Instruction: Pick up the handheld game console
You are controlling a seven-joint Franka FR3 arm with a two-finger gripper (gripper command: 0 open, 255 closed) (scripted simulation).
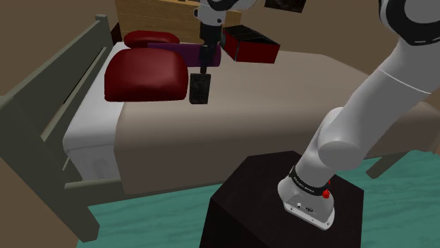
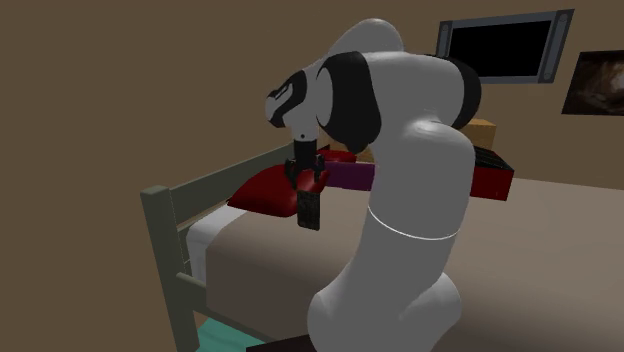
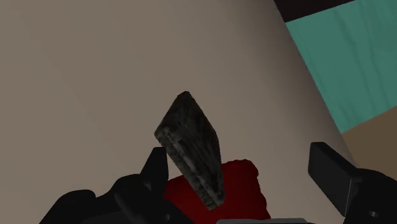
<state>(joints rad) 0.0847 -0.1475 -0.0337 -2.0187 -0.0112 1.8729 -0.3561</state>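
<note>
The handheld game console (image 1: 199, 89) is a dark, flat slab standing nearly on end over the beige bed (image 1: 282, 106), right beside the red pillow (image 1: 144, 74). My gripper (image 1: 203, 70) hangs straight above its upper end. In the second exterior view the console (image 2: 308, 209) reaches down from the gripper (image 2: 303, 183). In the wrist view the console (image 3: 191, 149) tilts close against one finger (image 3: 156, 168), while the other finger (image 3: 331, 172) stands well clear of it. The gripper (image 3: 242, 175) is open and does not clasp the console.
A second red pillow (image 1: 151, 36) and a purple one (image 1: 176, 51) lie near the headboard. A dark red box (image 1: 250, 44) sits further along the bed. The grey bed frame (image 1: 49, 106) runs along the shoulder view's left. Teal floor (image 1: 141, 225) lies beside my black stand (image 1: 268, 204).
</note>
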